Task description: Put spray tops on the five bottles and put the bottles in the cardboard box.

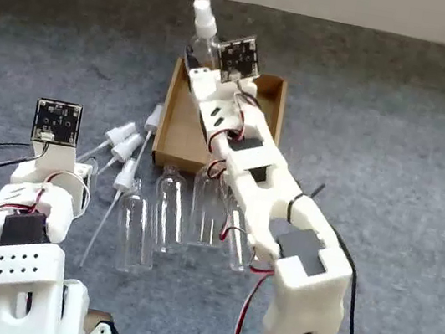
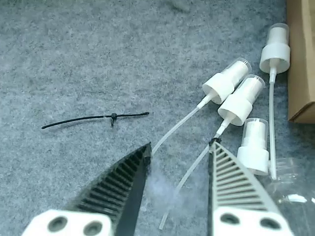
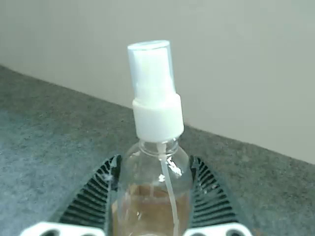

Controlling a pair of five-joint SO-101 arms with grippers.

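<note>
Right gripper (image 3: 154,169) clamped on the capped bottle (image 3: 153,196), held upright at the far end of the cardboard box (image 1: 175,121), presumably for lowering inside; left gripper (image 2: 180,144), jaws partly open and holding nothing, poised over four loose spray tops (image 2: 236,101), likely to pick one for the uncapped bottles (image 1: 169,209); the right arm (image 1: 271,183) hides the bottle's base, so contact with the box cannot be told

Spray tops (image 2: 231,81) are white with see-through caps, and every bottle (image 1: 169,209) is clear. Cardboard box (image 1: 181,118) is plain tan. Table (image 1: 399,119) is speckled grey. Left pincer (image 2: 180,145) and right pincer (image 3: 155,160) are black and ribbed, arms (image 1: 262,182) white. Cable tie (image 2: 98,118) is black.
</note>
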